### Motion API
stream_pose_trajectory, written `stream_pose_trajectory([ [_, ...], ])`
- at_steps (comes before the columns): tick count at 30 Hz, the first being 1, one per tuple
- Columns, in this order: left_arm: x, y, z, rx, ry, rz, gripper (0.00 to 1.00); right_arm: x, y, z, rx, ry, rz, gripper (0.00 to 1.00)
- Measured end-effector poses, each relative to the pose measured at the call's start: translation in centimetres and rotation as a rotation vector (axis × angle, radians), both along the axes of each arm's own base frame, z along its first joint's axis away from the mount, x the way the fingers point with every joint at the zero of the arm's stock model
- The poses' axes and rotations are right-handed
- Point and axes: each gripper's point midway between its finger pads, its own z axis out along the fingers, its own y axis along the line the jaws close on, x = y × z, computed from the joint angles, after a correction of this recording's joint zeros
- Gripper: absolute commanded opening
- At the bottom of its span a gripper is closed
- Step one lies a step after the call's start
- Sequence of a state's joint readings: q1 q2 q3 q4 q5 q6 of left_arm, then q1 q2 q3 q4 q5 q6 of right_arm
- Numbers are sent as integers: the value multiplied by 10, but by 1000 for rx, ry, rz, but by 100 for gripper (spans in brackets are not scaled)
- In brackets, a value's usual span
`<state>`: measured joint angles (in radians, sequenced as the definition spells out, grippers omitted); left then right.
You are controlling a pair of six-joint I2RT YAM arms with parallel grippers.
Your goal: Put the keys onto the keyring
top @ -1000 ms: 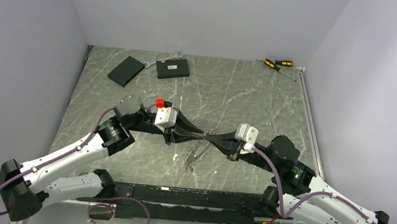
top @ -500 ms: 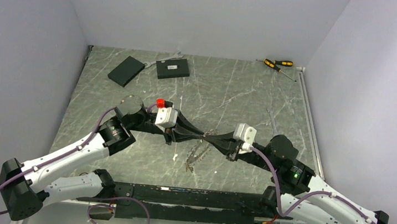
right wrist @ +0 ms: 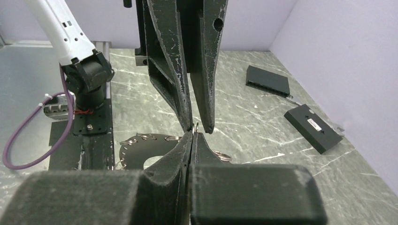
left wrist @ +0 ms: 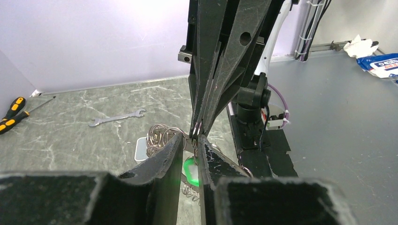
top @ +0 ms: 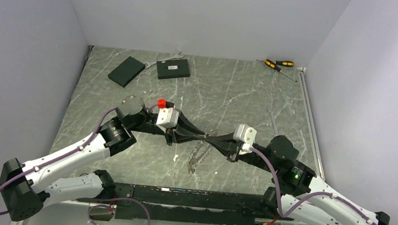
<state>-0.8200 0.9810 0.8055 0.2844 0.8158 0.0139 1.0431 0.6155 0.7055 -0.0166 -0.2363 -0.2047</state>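
**Tip to tip above the keyring (top: 196,156)**

At mid-table (top: 244,89), the right gripper (right wrist: 192,136) is clenched on a small metal loop (left wrist: 196,128). The left gripper (left wrist: 190,140) has its jaws slightly apart around it (gripping or not, I cannot tell). A green-tagged key (left wrist: 189,169) lies just below.

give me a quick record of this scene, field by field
left end effector: slightly open, tips meeting the right's
right end effector: shut, apparently on a loop at the keyring's rim
keyring: under the meeting tips, loops around its rim
keys: only a green and a grey-white tag show, rest too small to tell
far side: two boxes, wrench, screwdrivers
table: grey-green marble
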Motion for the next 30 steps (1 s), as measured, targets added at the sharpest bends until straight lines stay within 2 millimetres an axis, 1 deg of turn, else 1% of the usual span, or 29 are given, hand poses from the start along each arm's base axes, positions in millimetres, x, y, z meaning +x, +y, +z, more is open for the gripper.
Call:
stream_pose_trajectory([
  [2, 0, 0, 0, -1, -1, 0, 16, 0, 0, 0, 0, 0, 0, 0],
  [3, 0, 0, 0, -1, -1, -1, 11, 0, 0, 0, 0, 0, -2, 0],
  [4, 0, 0, -1, 0, 0, -2, 3, 0, 0, 0, 0, 0, -2, 0],
  [5, 0, 0, -1, 0, 2, -2, 0, 1, 0, 0, -1, 1, -4, 0],
  [12, -1, -1, -3, 5, 7, -4, 0, 2, -1, -1, -5, 4, -11, 0],
  [17, 1, -1, -9, 25, 24, 4, 0, 2, -1, -7, -25, 16, -14, 0],
  [21, 2, 0, -15, 52, 39, 17, 0, 5, 0, -13, -58, 34, -22, 17],
  [24, 5, 0, -20, 83, 48, 30, 0, 6, 1, -12, -87, 38, -22, 24],
  [25, 6, 1, -22, 94, 52, 36, 0, 6, 1, -8, -88, 35, -22, 27],
  [29, 10, 1, -33, 143, 65, 53, 0, 6, -4, 11, -82, 8, -32, 49],
  [30, 11, 1, -37, 158, 71, 56, 0, 6, -6, 15, -83, 2, -38, 52],
])
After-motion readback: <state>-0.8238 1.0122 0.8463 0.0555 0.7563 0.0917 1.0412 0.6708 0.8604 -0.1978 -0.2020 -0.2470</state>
